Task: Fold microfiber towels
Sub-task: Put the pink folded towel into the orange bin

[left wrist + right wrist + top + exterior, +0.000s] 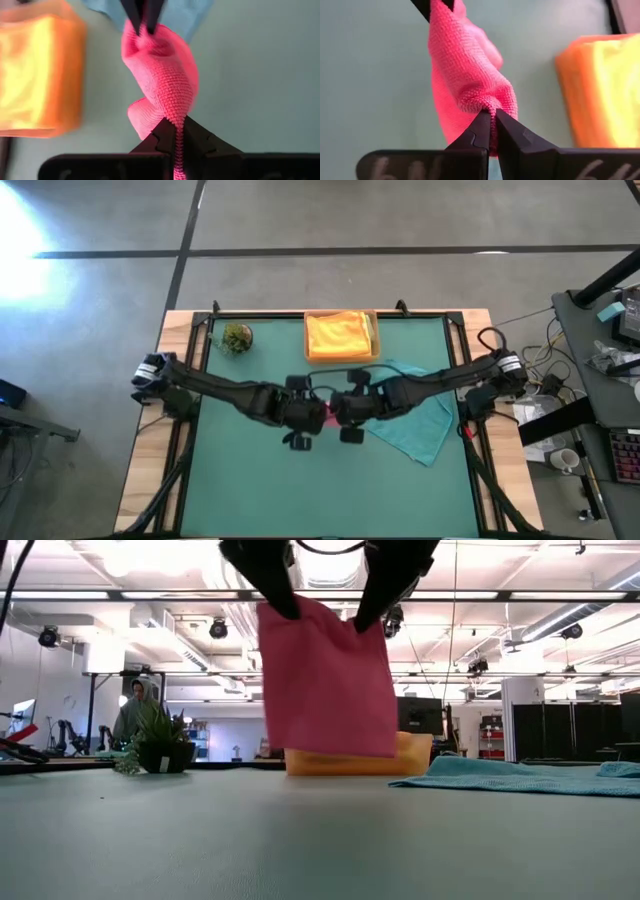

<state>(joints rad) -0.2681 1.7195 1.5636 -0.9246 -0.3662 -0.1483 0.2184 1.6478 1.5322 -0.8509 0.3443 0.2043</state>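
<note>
A pink microfiber towel (325,680) hangs over the table's middle between my two grippers. My left gripper (282,598) is shut on its upper left corner and my right gripper (372,610) on its upper right corner. In the high view only a strip of the pink towel (328,413) shows between my left gripper (314,412) and my right gripper (343,412). A teal towel (415,420) lies spread on the table to the right. Yellow cloth lies folded in the orange tray (375,340) at the far edge. My left gripper pinches the pink towel's upper left corner (172,116) between its two fingers, coming slanting down from the table's left. The cloth is bunched at the fingertips. The towel hangs below, clear of the table. My right gripper pinches the towel's upper right corner (490,106) between its two fingers, slanting down from the table's right. The cloth bunches into a small fold at the fingertips. The towel's top edge (320,612) runs between the two grippers and the rest hangs free.
A small green plant ball (237,337) stands at the far left of the green mat (250,480). The near half of the mat is bare. A person (135,710) stands in the room beyond the table, seen in the low view.
</note>
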